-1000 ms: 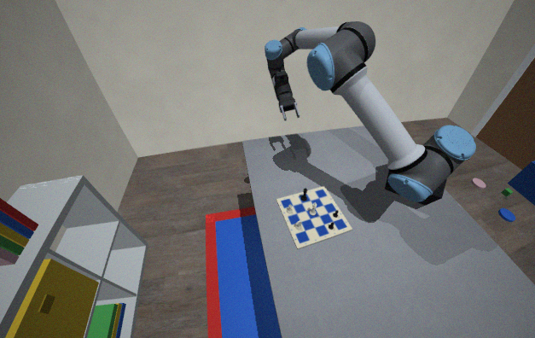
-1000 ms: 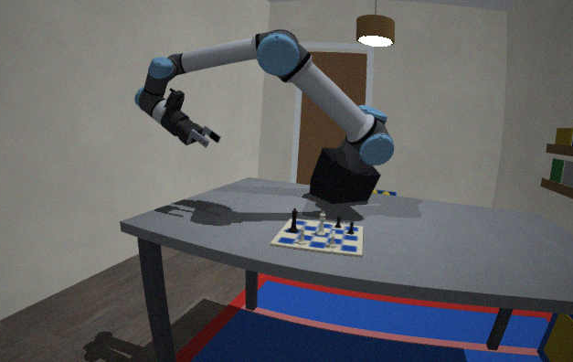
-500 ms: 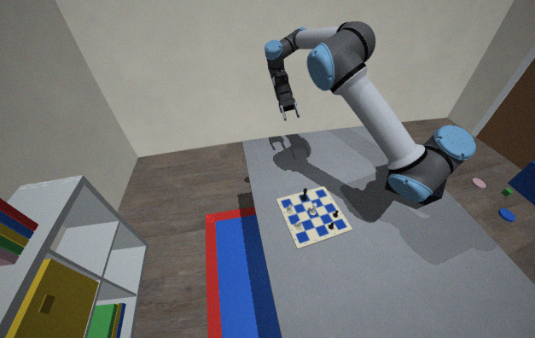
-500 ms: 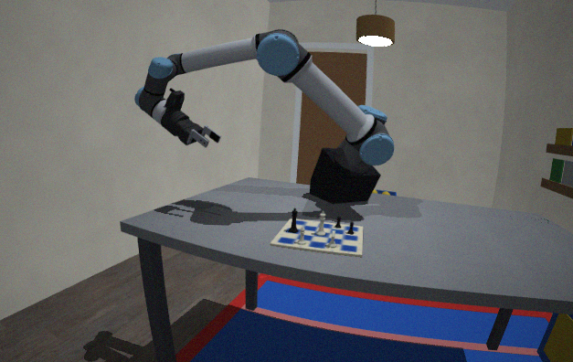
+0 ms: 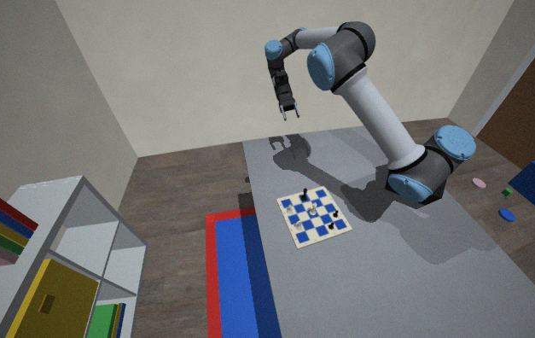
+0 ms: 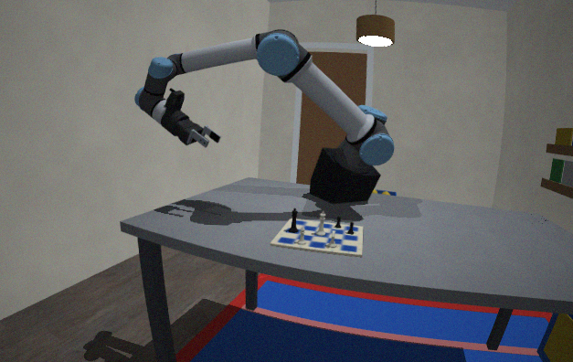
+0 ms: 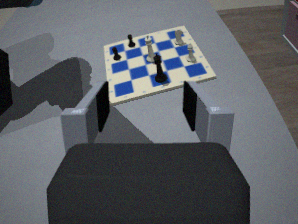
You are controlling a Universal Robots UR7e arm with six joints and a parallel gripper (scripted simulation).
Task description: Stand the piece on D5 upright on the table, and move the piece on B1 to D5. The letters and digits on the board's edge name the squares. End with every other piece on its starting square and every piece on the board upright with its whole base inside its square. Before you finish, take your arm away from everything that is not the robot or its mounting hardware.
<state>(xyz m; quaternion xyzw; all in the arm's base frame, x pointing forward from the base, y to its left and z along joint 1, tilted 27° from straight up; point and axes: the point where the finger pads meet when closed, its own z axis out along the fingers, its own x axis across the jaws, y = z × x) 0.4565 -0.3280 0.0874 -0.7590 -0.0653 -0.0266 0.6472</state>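
The board (image 5: 313,234) (image 6: 316,250) (image 7: 141,85) lies on the table; its edge labels are too small to read. A tall black piece (image 5: 304,195) (image 6: 293,222) (image 7: 159,70) and a tall white piece (image 5: 313,208) (image 6: 322,224) (image 7: 149,49) stand upright. Two small black pieces (image 5: 335,213) (image 6: 338,222) (image 7: 116,53) stand near one side. Two small whitish pieces (image 5: 289,209) (image 6: 302,235) (image 7: 190,53) stand near the opposite side. My gripper (image 5: 292,118) (image 6: 212,141) (image 7: 146,96) is open and empty, high above the table's far end, away from the board, fingers tilted toward it.
The grey table (image 5: 372,277) (image 6: 444,247) carries the board near one long edge. The arm's base (image 6: 344,175) stands on the table behind the board. A white shelf unit (image 5: 90,230) and a blue and red mat (image 5: 233,265) are beyond the table edge. The arm's shadow crosses the table.
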